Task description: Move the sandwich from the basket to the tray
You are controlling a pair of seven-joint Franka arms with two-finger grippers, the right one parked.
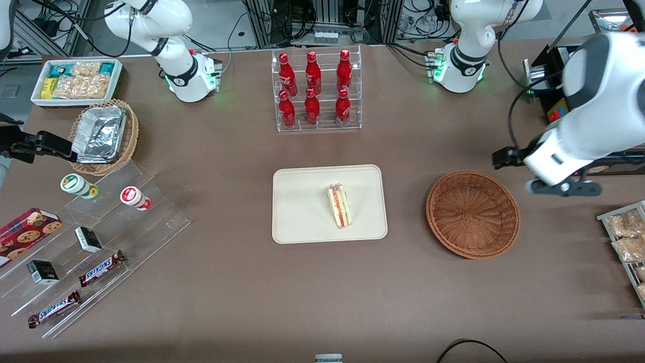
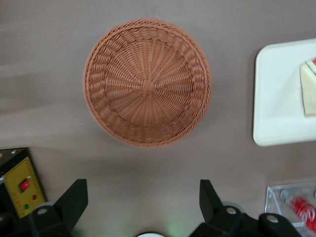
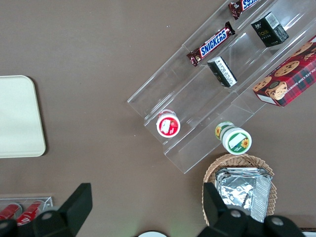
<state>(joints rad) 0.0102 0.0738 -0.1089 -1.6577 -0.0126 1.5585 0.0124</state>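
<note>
Sandwich (image 1: 340, 206) lies on the tray (image 1: 302, 222), toward the tray edge that faces the basket (image 1: 472, 214); wedge on its side, striped cut face up, nothing touching it. Judged light and soft: bread would crush under a hard pinch, and the clear wrap looks slippery. Best hold would be a gentle one across the two flat bread faces, mid-wedge, not at the thin point. Basket is empty, sitting apart from the tray toward the working arm's end of the table (image 1: 227, 282). Placement is not done yet. End effector (image 2: 143, 207) is raised above the table just beside the basket, near that end's edge, pointing down; fingers (image 2: 74, 200) spread wide, holding nothing. Arm is folded back toward its own table edge.
</note>
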